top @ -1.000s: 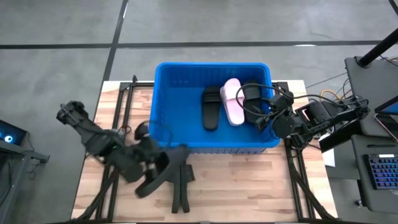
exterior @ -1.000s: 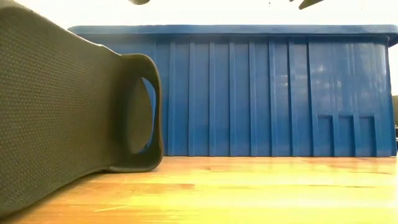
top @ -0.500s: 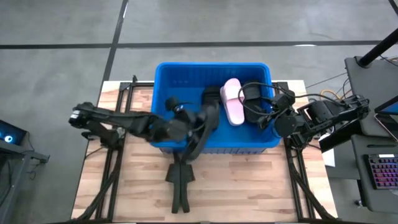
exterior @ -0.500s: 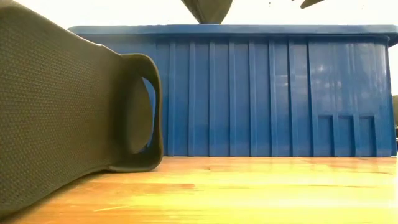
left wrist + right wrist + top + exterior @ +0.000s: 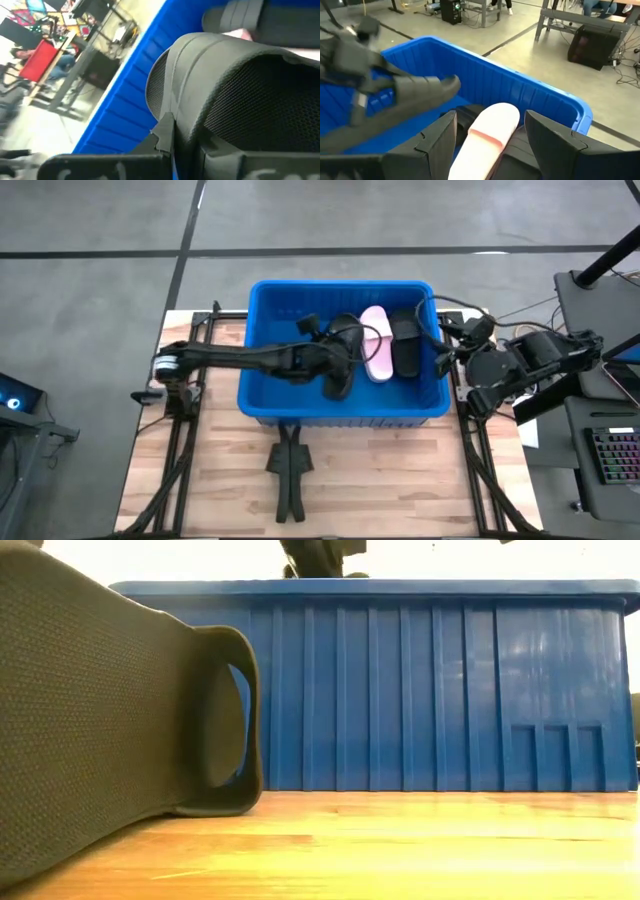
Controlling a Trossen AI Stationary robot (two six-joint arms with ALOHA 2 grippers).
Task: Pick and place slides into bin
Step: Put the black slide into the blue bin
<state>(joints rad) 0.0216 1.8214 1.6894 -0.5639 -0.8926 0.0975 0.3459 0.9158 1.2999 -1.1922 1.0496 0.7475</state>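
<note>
The blue bin (image 5: pixel 340 284) stands at the table's middle; the low view shows its near wall (image 5: pixel 420 690). My left gripper (image 5: pixel 322 360) reaches over it from the left, shut on a black slide (image 5: pixel 340 375), which also shows in the right wrist view (image 5: pixel 415 95). On the bin's floor lie a pink slide (image 5: pixel 375 345), a black slide (image 5: pixel 405 345) to its right and another black one under the held slide. My right gripper (image 5: pixel 490 122) is open and empty at the bin's right rim (image 5: pixel 447 355). Two black slides stand on edge on the table close to the low camera. My left gripper pinches the black slide near one end (image 5: pixel 170 120) between its two fingers; the grained face (image 5: pixel 250 100) runs away from them. The fingers come slanting from the table's left. The slide is lifted clear and tilted inside the bin, its free end (image 5: pixel 451 84) toward the pink slide.
Bare wooden table (image 5: pixel 400 480) lies in front of the bin, with two black slides standing on edge at its middle. Black frame rails (image 5: pixel 185 450) run along both sides. A cable (image 5: pixel 445 310) loops over the bin's right rim.
My left gripper has carried the black slide from above the table at the bin's near left corner over the near wall and into the bin, and it now hangs tilted above the black slide there. My right gripper has drawn back a little toward the table's right edge.
</note>
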